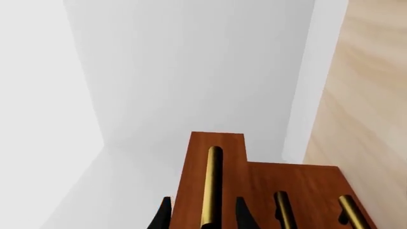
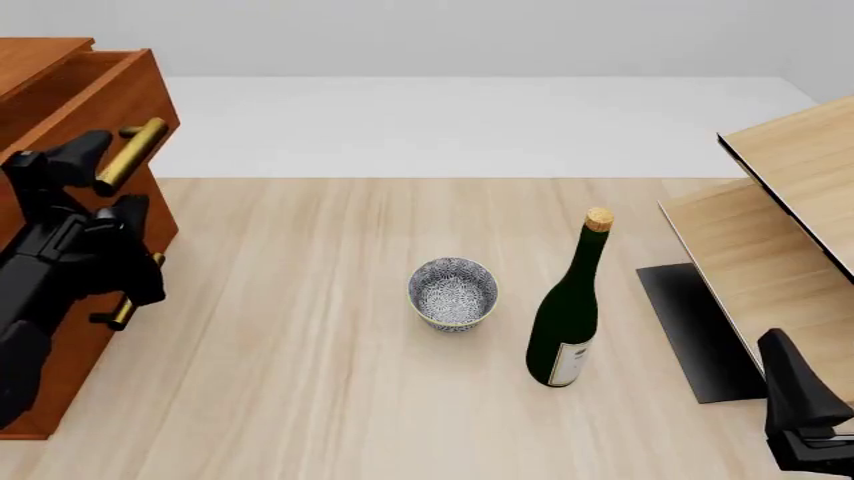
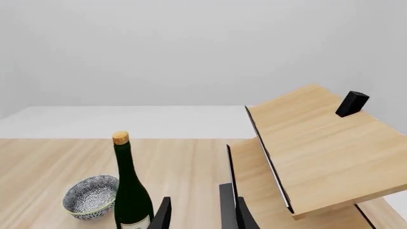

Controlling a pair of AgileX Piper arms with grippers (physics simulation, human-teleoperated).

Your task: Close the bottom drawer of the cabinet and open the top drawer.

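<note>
The reddish-brown cabinet [image 2: 34, 55] stands at the table's left edge. Its top drawer [image 2: 123, 95] is pulled out, ahead of the two below. My left gripper [image 2: 110, 185] is open, with one finger on each side of the top drawer's brass handle [image 1: 212, 183] and small gaps between; in the left wrist view the gripper [image 1: 203, 217] straddles the bar. The bottom drawer [image 2: 80, 360] sits flush with the middle one; its handle [image 1: 353, 212] lines up with the middle handle. My right gripper [image 3: 200, 217] is open and empty at the front right [image 2: 801, 410].
A patterned bowl [image 2: 453, 291] and a dark green corked bottle [image 2: 567, 320] stand mid-table. Pale light-wood panels [image 2: 787, 200] on a black base [image 2: 694, 330] stand at the right, close to my right gripper.
</note>
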